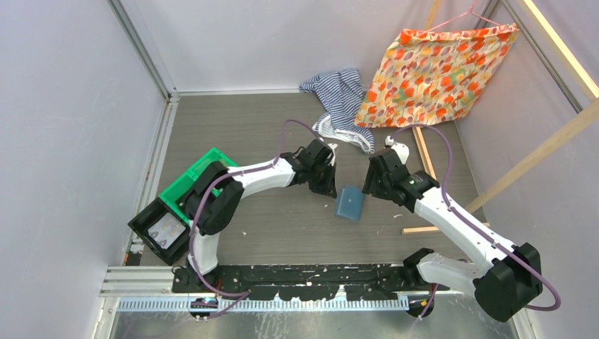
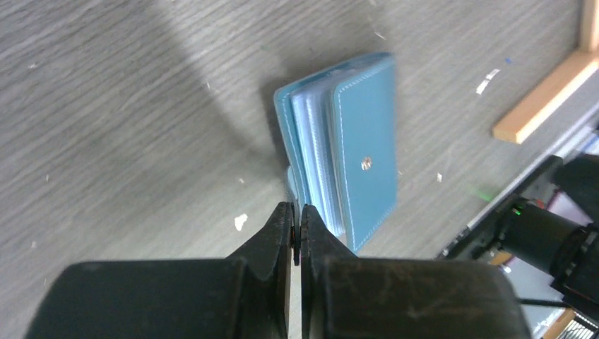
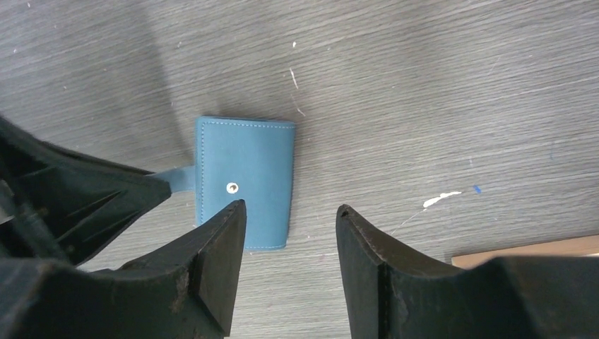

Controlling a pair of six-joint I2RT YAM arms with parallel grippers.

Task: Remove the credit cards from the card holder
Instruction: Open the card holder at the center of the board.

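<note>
Left to right: one green bin (image 1: 192, 181) and one black bin sit at the desk's (image 1: 268, 236) left edge, well apart from the work. The left end effector (image 2: 297, 224) has its jaws pressed together, and they appear to pinch the small closure tab (image 3: 181, 178) jutting from the near side of the card holder (image 3: 244, 180), probably to pin the soft wallet or to peel its flap back. The one slate-blue card holder lies flat on the desk between the two arms, folded over with its snap stud facing up. From the left wrist view, clear sleeves (image 2: 311, 141) show fanned between its covers. No credit cards can be made out, either in the sleeves or lying loose on the desk, so the emptying looks not yet begun. The right end effector (image 3: 289, 212) hangs just above the holder's right edge with its jaws about half apart and nothing between them, seemingly poised to draw a card. Count: two end effectors, one holder, two bins, no cards in sight.
</note>
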